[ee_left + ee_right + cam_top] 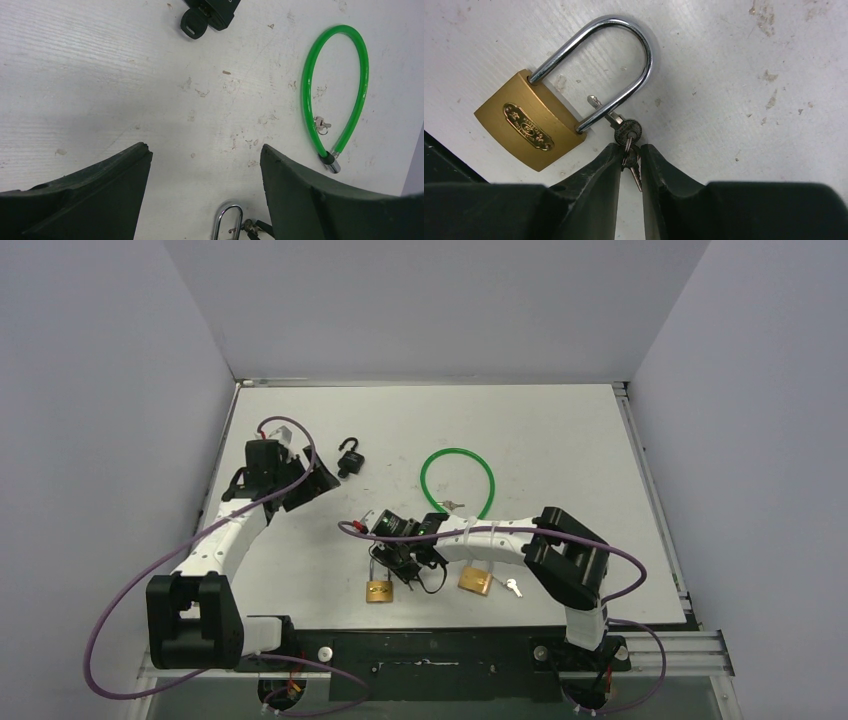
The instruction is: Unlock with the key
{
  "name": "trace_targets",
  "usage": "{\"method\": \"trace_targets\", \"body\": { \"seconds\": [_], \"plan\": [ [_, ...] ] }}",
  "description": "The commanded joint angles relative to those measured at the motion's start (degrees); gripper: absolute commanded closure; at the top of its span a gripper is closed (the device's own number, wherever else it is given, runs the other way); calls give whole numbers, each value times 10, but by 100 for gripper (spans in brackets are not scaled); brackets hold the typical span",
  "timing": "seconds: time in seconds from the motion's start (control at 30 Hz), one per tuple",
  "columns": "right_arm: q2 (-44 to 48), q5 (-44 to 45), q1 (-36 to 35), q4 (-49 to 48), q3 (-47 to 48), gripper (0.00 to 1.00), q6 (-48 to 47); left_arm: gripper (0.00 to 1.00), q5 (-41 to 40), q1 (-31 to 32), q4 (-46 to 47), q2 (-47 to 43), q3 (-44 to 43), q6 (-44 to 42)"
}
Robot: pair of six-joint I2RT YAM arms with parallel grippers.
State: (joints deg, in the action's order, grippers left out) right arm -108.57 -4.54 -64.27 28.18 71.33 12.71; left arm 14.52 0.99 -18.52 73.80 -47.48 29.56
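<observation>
The right end effector sits nearly together around the keys, grip unclear. One key lies under the shackle of the padlock and may snag. The left end effector stands apart.

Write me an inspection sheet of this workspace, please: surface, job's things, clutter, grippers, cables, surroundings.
Surface: white table, scuffed and stained; no spill seen.
Job's things: brass padlock with chrome shackle, shackle closed; small key bunch beside it, one key's tip under the shackle.
Clutter: second brass padlock with a silver key beside it; black padlock; green cable lock.
Grippers: left gripper open, empty, over bare table; right gripper jaws narrow around a key of the bunch, firm grip not confirmed.
Cables: purple cables loop along both arms.
Surroundings: plain grey walls on three sides; metal rails edge the table, black panel along the front.
</observation>
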Motion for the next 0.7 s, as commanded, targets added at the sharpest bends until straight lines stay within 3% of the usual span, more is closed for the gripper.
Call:
{"method": "trace_targets", "body": {
  "seconds": [0.0,0.33,0.67],
  "plan": [
    [-7,37,-3,-20,9,80,5,23,-3,-4,21,-13,2,1],
    [5,38,-2,-35,-5,100,8,23,-4,-3,22,-19,3,6],
    [87,43,17,-108,-74,100,26,23,-38,-4,24,-44,17,65]
  ]
}}
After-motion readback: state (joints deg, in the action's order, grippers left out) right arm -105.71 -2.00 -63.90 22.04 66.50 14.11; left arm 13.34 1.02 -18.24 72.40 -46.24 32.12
